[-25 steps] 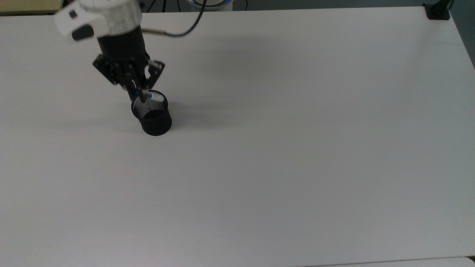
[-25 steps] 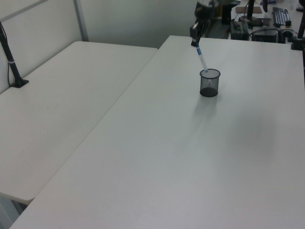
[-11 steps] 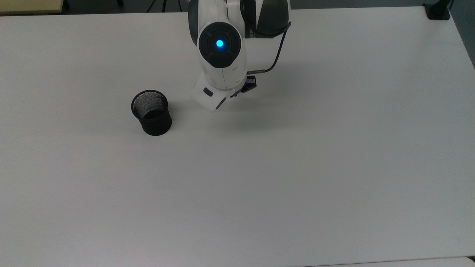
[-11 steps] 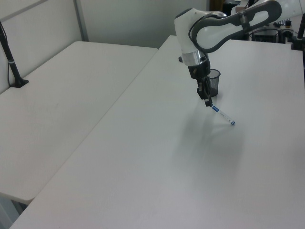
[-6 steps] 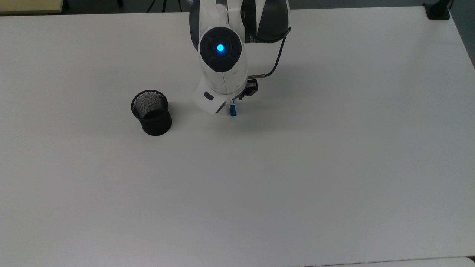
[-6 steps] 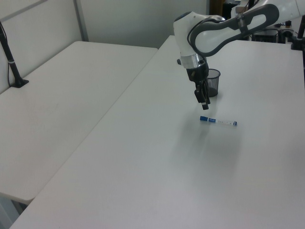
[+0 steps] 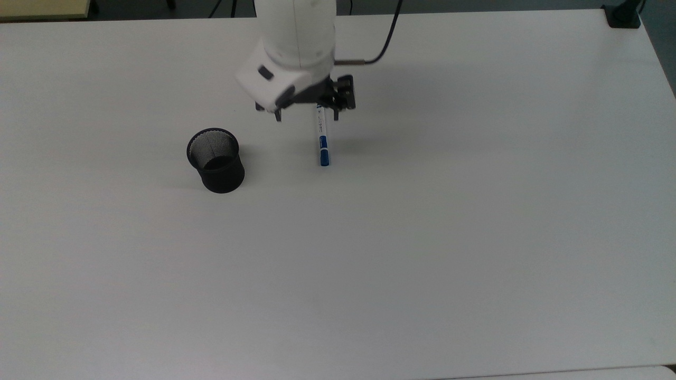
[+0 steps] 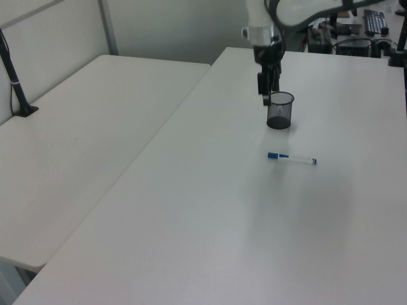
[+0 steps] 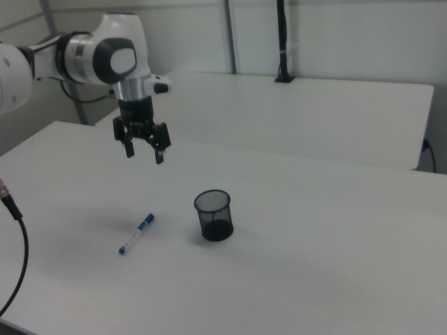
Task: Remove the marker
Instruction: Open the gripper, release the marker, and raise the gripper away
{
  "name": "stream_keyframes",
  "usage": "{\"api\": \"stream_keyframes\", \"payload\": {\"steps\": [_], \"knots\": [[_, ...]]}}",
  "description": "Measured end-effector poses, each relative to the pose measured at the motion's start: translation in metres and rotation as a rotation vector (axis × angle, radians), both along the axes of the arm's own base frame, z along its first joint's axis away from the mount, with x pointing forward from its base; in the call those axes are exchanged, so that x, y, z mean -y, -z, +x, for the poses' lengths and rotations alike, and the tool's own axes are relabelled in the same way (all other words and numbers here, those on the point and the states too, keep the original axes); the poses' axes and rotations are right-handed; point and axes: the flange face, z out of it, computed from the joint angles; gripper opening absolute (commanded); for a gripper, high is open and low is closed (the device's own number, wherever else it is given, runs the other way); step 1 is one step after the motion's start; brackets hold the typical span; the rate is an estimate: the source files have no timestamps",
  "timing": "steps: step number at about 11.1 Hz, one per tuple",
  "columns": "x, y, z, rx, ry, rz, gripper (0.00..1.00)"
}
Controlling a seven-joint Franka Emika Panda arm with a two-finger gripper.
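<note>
Since half a second ago the arm has lifted off and back, leaving the marker [image 9: 136,233] flat on the table [image 7: 475,237].

Marker out of the black mesh cup [image 9: 213,215] and lying near it, apart from it, on the right view's left, blue cap toward the cup; in the top view its white barrel runs up under the gripper [image 9: 142,148], which hangs well above with its jaws spread wide and holding nothing. By my judgement the removal is done and what is in hand is the retreat; the next move calls only for a clean rise away without brushing the cup. Open tabletop lies all round the marker, every table edge well apart from it, so a roll should not carry it off.
</note>
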Motion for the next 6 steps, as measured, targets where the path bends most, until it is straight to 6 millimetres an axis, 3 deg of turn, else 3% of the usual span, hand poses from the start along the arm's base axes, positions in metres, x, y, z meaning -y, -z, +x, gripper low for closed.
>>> {"api": "stream_keyframes", "payload": {"steps": [2,6], "knots": [[0.012,-0.034,-0.014,0.024,0.077,-0.031,1.0],[0.047,-0.073,-0.032,0.061,0.152,-0.039,1.0]]}}
